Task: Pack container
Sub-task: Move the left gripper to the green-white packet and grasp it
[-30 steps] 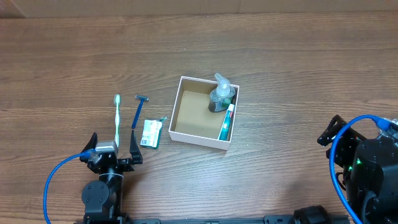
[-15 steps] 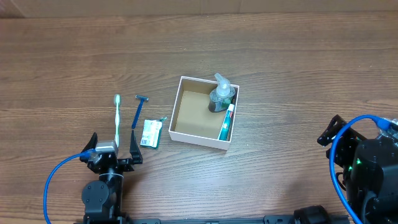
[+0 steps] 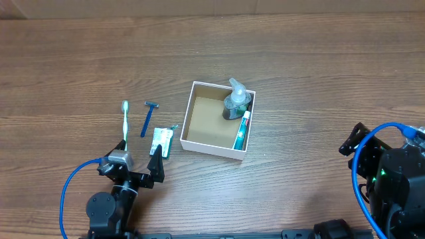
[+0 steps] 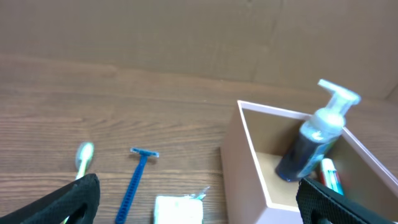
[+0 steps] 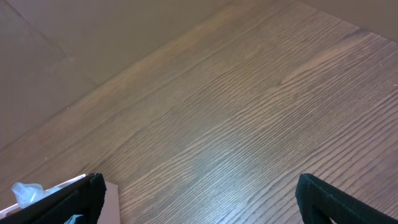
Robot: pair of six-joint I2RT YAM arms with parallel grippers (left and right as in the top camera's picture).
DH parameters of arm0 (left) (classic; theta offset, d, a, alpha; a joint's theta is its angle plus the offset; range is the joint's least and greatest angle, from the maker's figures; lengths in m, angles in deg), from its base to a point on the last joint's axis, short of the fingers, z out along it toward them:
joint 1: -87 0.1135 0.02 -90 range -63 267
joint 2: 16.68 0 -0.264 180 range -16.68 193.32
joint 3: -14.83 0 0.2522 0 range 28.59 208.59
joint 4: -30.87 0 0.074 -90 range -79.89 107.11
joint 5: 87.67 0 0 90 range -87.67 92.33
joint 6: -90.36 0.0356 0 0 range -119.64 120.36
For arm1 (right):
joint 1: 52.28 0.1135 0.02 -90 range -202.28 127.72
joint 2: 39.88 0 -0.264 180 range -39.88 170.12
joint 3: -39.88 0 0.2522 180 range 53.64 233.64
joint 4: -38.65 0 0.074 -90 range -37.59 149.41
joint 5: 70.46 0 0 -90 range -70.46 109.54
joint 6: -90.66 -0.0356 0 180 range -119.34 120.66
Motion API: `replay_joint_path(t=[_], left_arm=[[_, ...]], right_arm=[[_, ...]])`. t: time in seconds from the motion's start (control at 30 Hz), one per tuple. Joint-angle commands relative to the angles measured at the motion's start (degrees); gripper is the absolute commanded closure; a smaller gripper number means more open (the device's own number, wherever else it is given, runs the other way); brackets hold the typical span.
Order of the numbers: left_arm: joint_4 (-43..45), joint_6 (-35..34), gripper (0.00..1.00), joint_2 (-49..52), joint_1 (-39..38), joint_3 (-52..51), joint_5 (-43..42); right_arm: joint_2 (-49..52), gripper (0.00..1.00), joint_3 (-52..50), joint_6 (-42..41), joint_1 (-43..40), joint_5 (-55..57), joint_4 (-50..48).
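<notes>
Container (image 3: 202, 129) — white, open, mid-table.

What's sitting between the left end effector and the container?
A small green-and-white packet lies on the table between the left end effector and the container. It shows best in the overhead view, just outside the box's left wall.

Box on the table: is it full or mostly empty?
Mostly empty: the box holds only a pump bottle and a tube along one wall; the rest of its brown floor is bare.
</notes>
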Motion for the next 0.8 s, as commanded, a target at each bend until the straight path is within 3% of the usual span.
replay_joint_path(t=[0.0, 0.17, 0.43, 0.77], left_arm=[[-4.48, -2.60, 0.00, 3.04, 0.22, 9.07, -1.84], [-13.29, -2.03, 0.00, 15.98, 0.22, 23.23, 0.22], [-35.85, -1.55, 0.00, 49.90, 0.17, 56.57, -3.10], [-34.60, -1.51, 0.00, 63.56, 0.24, 59.49, -5.33]], right_arm=[[0.00, 0.00, 0.85, -0.22, -0.26, 0.98, -0.28], [0.00, 0.00, 0.85, -0.22, -0.26, 0.98, -0.28], [0.00, 0.00, 0.85, -0.22, -0.26, 0.98, -0.28], [0.00, 0.00, 0.85, -0.22, -0.26, 0.98, -0.28]])
